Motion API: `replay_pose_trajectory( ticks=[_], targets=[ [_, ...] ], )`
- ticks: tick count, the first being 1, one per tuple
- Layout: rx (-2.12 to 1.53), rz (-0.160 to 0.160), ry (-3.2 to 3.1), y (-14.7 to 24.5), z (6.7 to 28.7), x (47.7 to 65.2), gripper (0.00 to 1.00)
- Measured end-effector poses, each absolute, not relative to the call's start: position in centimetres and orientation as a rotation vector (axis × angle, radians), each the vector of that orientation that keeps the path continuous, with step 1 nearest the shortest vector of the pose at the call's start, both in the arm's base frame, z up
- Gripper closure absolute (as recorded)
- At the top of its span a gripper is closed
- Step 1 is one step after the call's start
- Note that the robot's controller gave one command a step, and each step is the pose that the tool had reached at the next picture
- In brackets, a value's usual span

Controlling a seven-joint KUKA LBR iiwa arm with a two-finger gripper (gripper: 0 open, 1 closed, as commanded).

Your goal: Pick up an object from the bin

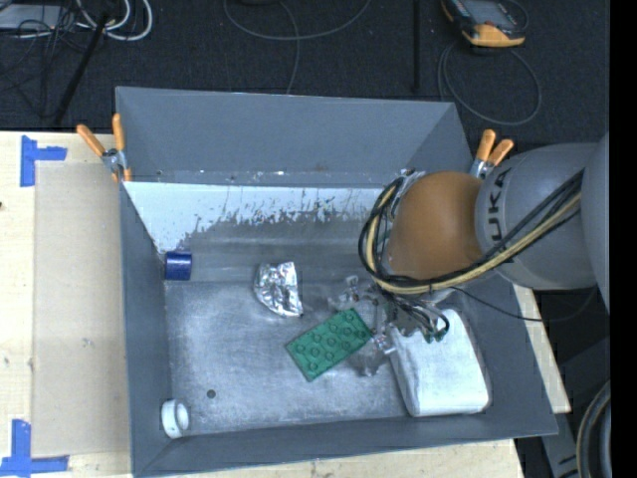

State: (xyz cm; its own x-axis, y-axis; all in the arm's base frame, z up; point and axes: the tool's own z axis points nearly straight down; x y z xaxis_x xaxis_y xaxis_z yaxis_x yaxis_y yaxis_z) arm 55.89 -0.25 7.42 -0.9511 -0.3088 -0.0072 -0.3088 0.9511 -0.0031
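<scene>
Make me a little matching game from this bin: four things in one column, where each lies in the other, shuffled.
1 green studded plate
2 blue cylinder
3 crumpled foil
4 white round cap

A front left corner
B far left, by the back wall
C centre, toward the back
D beside the gripper

Pairs: 1-D, 2-B, 3-C, 4-A

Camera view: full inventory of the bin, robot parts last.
bin: 1, grey metal, centre of view
building plate: 1, green, studded, floor right of centre, next to the gripper
foil ball: 1, silver, crumpled, centre, behind the plate
block: 1, white, front right corner
small cylinder: 1, blue, left, at the foot of the back wall
round cap: 1, white, front left corner
arm: 1, grey with orange cover, enters from the right
gripper: 1, metal, low between plate and block
</scene>
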Motion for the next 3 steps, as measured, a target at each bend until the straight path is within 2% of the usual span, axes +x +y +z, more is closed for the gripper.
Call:
replay_pose_trajectory(
  ticks=[1, 2, 3],
  targets=[
    [-0.750, 0.001, 3.048, 2.1, 10.0, 56.7, 0.00],
    [-0.872, 0.001, 3.017, 1.6, 9.9, 56.9, 0.00],
    [-1.130, -0.001, 2.926, 1.9, 7.4, 57.4, 0.00]
  ],
)
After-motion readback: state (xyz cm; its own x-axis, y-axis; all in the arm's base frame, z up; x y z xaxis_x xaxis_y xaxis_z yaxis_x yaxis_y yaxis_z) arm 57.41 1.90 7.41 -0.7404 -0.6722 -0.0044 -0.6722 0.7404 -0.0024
